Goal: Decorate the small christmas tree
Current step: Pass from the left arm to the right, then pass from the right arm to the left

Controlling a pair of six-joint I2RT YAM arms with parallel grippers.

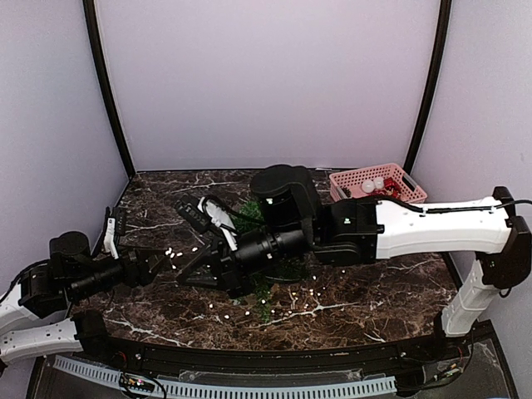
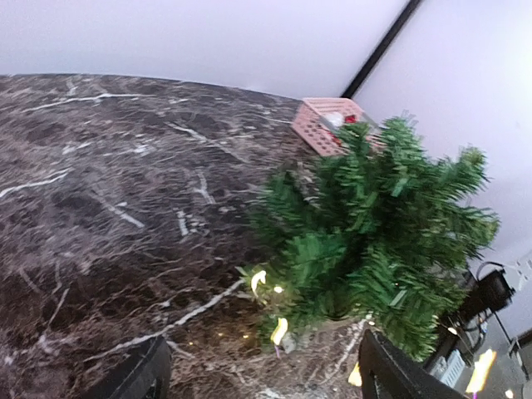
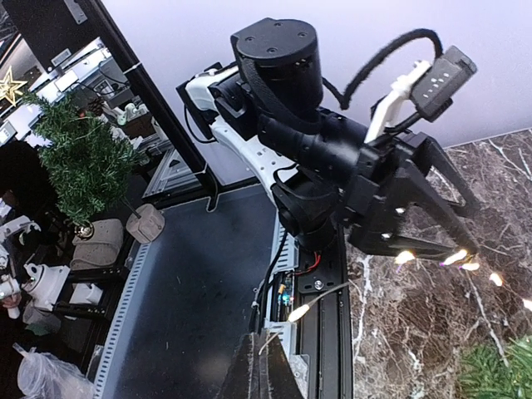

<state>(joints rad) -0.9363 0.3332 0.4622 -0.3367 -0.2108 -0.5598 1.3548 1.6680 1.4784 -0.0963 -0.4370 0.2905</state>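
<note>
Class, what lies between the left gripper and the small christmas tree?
Lit bulbs hanging above the marble table, close to the small christmas tree; left wrist view.

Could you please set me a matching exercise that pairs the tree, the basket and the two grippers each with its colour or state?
Things:
1. tree
2. basket
3. left gripper
4. right gripper

Colour or state:
a. shut
b. green
c. open
d. pink

Pairs: 1-b; 2-d; 3-c; 4-a
</note>
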